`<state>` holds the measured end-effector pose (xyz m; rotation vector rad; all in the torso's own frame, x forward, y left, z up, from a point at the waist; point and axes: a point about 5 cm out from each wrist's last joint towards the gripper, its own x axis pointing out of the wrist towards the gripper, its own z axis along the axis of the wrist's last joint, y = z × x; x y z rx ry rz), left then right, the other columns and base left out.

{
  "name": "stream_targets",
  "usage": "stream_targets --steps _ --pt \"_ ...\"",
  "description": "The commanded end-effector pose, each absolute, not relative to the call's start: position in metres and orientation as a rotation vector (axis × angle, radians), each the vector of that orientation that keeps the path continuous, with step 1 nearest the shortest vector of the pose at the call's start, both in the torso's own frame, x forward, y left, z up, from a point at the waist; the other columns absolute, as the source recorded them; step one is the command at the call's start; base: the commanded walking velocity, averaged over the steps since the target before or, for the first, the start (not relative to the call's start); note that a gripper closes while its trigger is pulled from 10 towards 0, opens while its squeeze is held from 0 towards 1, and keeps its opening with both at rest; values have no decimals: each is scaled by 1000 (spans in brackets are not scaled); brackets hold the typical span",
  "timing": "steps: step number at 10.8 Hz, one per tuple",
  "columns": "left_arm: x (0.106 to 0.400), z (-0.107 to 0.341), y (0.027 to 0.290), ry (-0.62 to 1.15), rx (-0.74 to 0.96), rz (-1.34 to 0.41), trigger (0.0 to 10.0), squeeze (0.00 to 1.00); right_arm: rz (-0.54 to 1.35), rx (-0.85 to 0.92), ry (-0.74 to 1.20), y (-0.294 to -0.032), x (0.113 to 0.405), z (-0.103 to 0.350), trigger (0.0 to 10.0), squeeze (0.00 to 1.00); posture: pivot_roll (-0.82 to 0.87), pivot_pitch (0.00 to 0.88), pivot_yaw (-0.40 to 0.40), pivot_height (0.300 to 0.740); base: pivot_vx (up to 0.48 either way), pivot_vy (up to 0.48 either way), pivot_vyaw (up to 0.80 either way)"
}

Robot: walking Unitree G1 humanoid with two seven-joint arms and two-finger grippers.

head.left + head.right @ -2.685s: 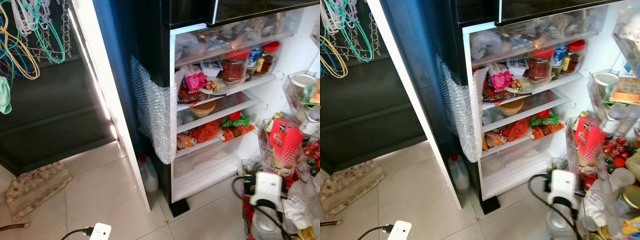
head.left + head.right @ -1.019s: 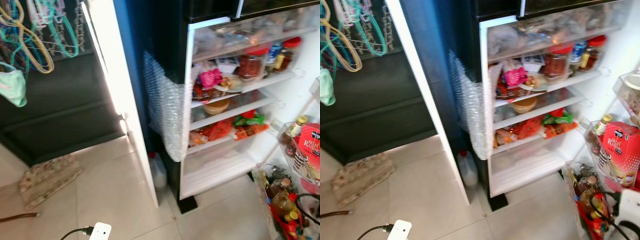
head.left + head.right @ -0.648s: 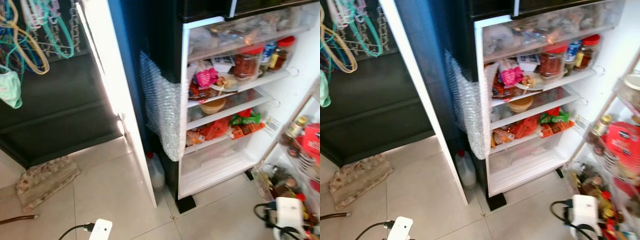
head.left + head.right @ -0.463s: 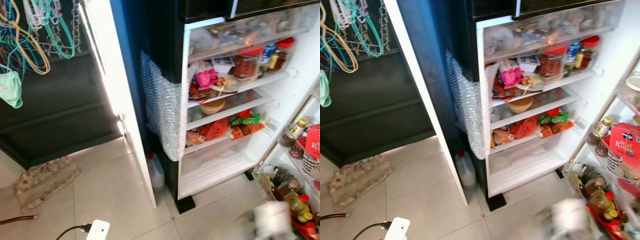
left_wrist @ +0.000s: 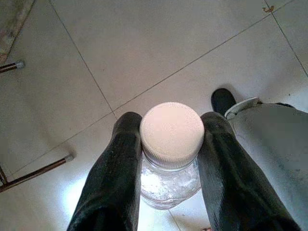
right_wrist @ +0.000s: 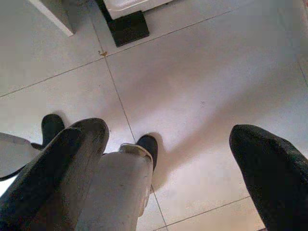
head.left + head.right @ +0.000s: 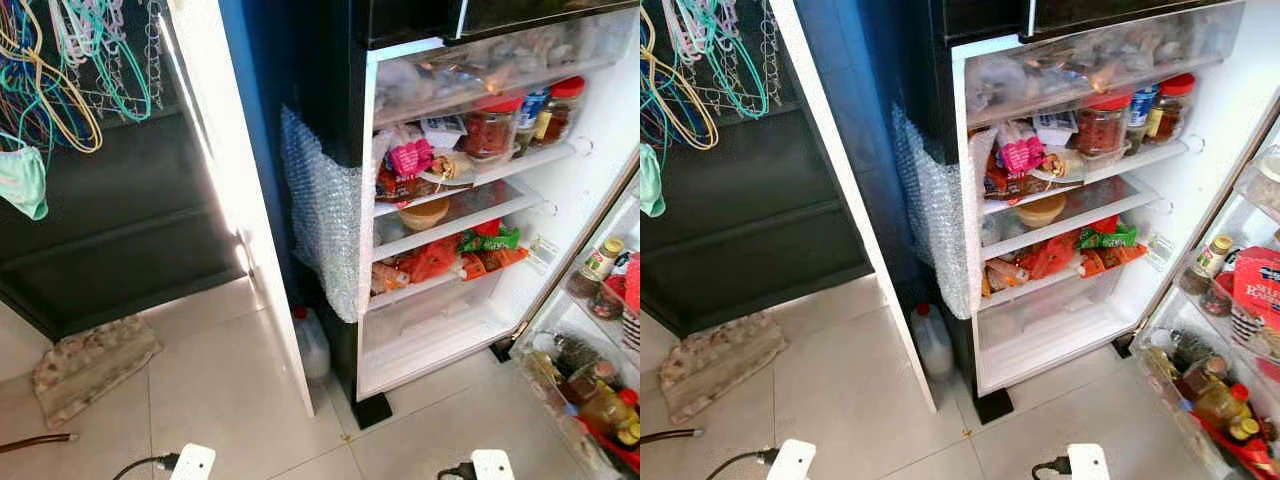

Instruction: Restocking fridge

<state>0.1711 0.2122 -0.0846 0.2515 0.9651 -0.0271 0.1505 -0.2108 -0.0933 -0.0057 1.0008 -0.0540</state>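
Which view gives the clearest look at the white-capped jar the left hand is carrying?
The left wrist view: the jar sits between the left hand's two black fingers, white cap toward the camera, clear body below, floor tiles behind. The eye views look at the open fridge instead; the right wrist view looks down at the floor.

Clear jar with a white ribbed screw lid, pale contents inside, was seen lid-on from above, pinched at the neck between two black fingers over the tiled floor. Fridge stood with its door swung wide open: three shelves crowded with red-lidded jars, packets and a bowl, and an empty space at the bottom. Door racks held bottles and a red carton.
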Motion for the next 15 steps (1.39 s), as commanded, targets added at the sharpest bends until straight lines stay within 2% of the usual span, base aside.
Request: stream_targets --steps 1,4,5,7,9,11,15 --pt "168 -85 215 973 261 -27 10000 0 -64 25 1023 -205 145 -96 10000 0 -98 14 82 740 0 0 0" --pt "173 -84 211 958 268 -45 10000 0 -75 42 1004 -197 150 -96 10000 0 -87 7 81 740 0 -286 0" --pt "173 -84 210 957 268 -47 10000 0 -41 0 1017 -194 150 -97 10000 0 -83 5 81 740 0 -334 0" --pt "173 -84 211 957 266 -46 10000 0 -16 -20 1030 -197 148 -97 10000 0 -83 15 78 740 0 -349 0" --pt "175 -83 212 953 263 -40 10000 0 -84 -1 1045 -205 140 -99 10000 0 -86 39 80 740 0 -379 0" --pt "176 -83 211 952 259 -42 10000 0 -85 -17 1087 -211 121 -104 10000 0 -86 55 82 740 0 -377 0" --pt "175 -83 211 954 257 -40 10000 0 -119 11 1080 -213 122 -103 10000 0 -87 64 82 740 0 -379 0"
